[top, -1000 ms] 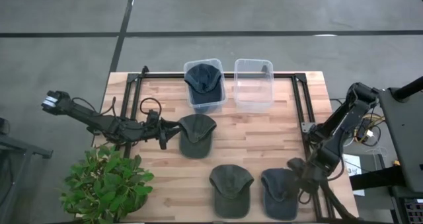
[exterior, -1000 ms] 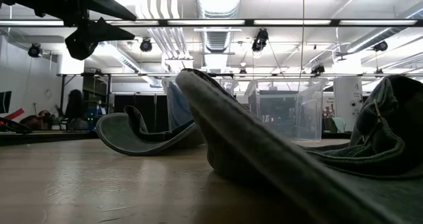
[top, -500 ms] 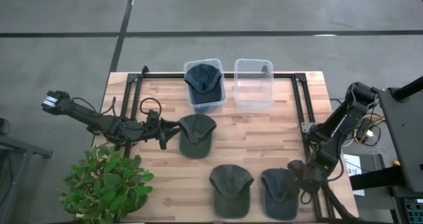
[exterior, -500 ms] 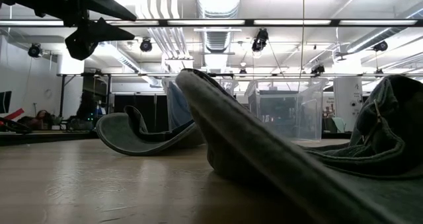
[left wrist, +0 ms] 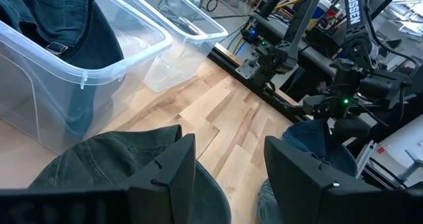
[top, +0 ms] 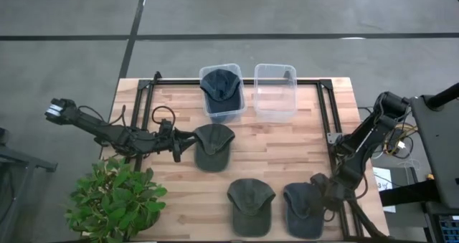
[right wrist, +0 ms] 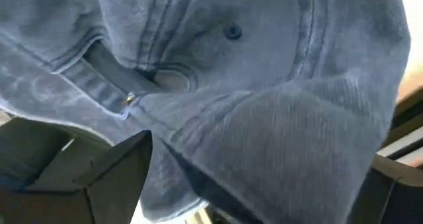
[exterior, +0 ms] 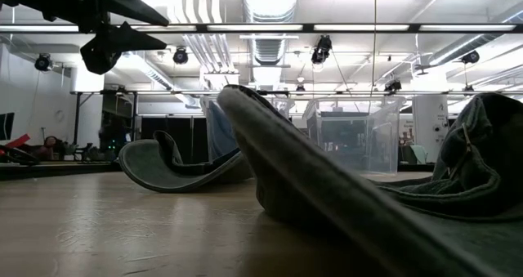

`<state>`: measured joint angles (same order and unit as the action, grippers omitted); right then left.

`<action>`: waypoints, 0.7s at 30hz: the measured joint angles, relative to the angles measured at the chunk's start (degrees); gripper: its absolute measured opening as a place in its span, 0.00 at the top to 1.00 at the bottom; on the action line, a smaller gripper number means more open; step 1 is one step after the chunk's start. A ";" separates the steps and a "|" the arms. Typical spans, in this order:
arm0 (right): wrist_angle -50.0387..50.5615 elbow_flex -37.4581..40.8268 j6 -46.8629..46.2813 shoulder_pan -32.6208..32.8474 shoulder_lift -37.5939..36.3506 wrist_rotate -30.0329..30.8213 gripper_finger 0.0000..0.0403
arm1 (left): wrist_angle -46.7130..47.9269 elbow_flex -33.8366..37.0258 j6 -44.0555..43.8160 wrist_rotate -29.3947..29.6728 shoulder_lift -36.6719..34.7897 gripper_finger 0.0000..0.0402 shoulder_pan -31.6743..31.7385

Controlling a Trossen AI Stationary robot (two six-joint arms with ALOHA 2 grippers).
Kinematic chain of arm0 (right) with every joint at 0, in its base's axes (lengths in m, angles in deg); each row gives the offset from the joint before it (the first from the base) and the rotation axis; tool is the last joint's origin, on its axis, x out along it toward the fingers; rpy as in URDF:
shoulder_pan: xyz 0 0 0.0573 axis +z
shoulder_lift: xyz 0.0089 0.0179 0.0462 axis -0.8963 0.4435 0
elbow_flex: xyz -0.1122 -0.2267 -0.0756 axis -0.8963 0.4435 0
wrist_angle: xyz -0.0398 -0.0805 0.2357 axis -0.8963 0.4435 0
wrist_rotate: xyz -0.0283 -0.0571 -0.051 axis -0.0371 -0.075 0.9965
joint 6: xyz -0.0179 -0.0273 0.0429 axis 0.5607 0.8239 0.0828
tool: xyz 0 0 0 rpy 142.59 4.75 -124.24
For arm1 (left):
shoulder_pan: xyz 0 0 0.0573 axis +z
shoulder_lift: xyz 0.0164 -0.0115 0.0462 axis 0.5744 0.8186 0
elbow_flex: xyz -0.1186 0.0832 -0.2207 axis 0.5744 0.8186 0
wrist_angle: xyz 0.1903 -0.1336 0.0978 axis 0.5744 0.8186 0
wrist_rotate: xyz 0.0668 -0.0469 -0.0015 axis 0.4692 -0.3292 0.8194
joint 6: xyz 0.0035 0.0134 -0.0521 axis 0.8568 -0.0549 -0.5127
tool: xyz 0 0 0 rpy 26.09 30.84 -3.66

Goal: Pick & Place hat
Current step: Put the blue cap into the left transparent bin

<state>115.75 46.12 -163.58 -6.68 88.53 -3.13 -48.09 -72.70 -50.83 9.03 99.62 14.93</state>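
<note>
The only readable text is "TROSSEN", in white letters on the right arm.

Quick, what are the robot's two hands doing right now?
Left end effector: open, well above the green hat.
Right end effector: open, around the blue hat.

Floor: grey concrete, dark seam lines crossing | Table: pale butcher-block wood, black frame rails on top | Plant: leafy green, at table's near-left corner | Ceiling: exposed ducts, long strip lights, hanging spot lamps | Back wall: white, possibly shelving in front
</note>
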 joint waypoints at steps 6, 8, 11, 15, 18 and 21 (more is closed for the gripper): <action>-0.22 0.02 0.58 -0.04 0.95 -0.12 0.07 | 0.01 0.00 -0.06 0.00 0.00 0.57 0.01; -0.20 0.04 0.09 -0.04 0.88 -0.04 0.08 | 0.01 0.00 -0.12 0.00 0.00 0.57 0.01; -0.13 0.09 -0.45 -0.04 0.88 0.04 0.14 | 0.00 0.00 -0.13 0.00 0.00 0.57 0.01; -0.11 0.17 -0.98 -0.04 0.88 0.14 0.28 | 0.00 0.00 -0.13 0.00 0.00 0.57 0.01; -0.05 0.20 -1.39 -0.04 0.88 0.28 0.40 | 0.00 0.00 -0.13 0.00 0.00 0.57 0.01; 0.02 0.20 -1.84 -0.04 0.88 0.36 0.54 | 0.00 0.00 -0.13 0.00 0.00 0.57 0.01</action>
<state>115.76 46.32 -165.42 -6.73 89.41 -2.77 -48.09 -72.70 -50.96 9.03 99.62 14.93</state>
